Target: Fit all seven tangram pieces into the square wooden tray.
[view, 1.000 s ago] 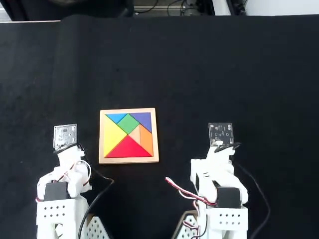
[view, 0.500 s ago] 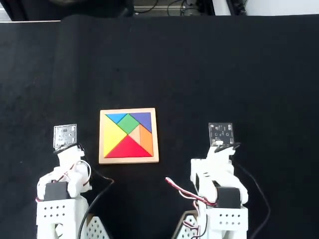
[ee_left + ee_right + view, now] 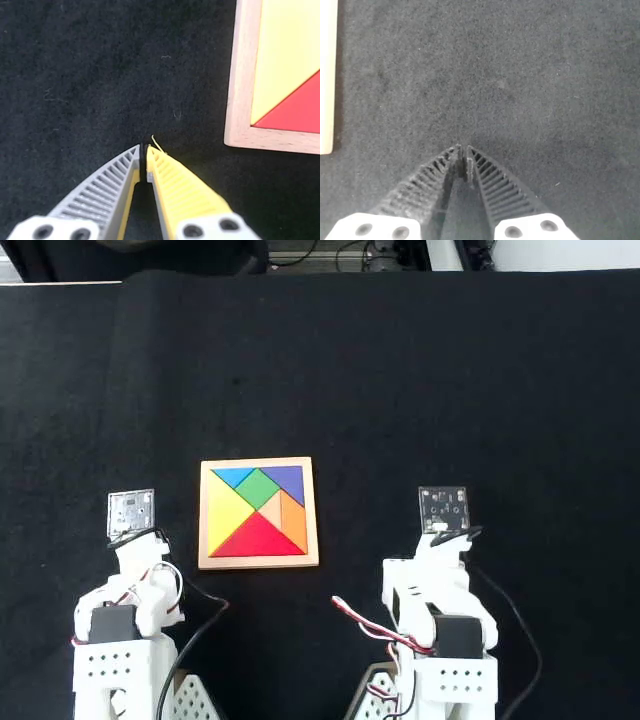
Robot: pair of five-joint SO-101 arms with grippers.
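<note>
Nothing moved: tray [image 3: 259,562] apparently holds all seven pieces [image 3: 260,536], left gripper [image 3: 146,150] and right gripper [image 3: 464,152] both closed, empty, parked.

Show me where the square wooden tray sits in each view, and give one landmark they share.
High view: the tray lies left of centre on the black cloth.
Left wrist view: its corner, holding the yellow piece and red piece, lies beyond the left gripper.
Right wrist view: a pale strip of its rim at the frame's edge.
Shared landmark: the black cloth.
</note>
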